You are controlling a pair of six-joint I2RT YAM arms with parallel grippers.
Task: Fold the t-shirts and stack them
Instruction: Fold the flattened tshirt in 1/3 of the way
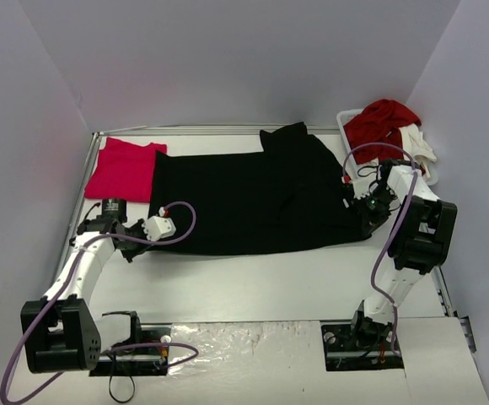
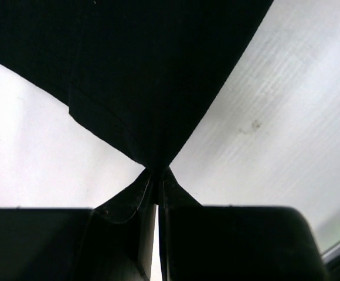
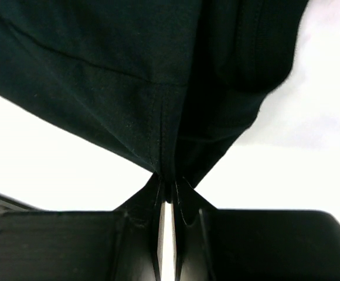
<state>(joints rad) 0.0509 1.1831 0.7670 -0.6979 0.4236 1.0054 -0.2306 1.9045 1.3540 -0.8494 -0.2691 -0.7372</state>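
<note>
One black t-shirt (image 1: 253,198) is lying spread across the table (image 1: 253,287) in the top view, with the pink-red t-shirt (image 1: 122,169) meeting its far-left edge. In the left wrist view, the left gripper (image 2: 157,187) is pinching a corner of the black cloth, jaws nearly closed. In the right wrist view, the right gripper (image 3: 169,193) is clamping the seamed black hem likewise.

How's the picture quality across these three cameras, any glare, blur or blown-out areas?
Top external: even light, sharp, though the black t-shirt shows little fold detail. Left wrist: table washed out white, the left gripper a dark soft mass. Right wrist: table blown out, shirt stitching crisp, the right gripper underexposed.
</note>
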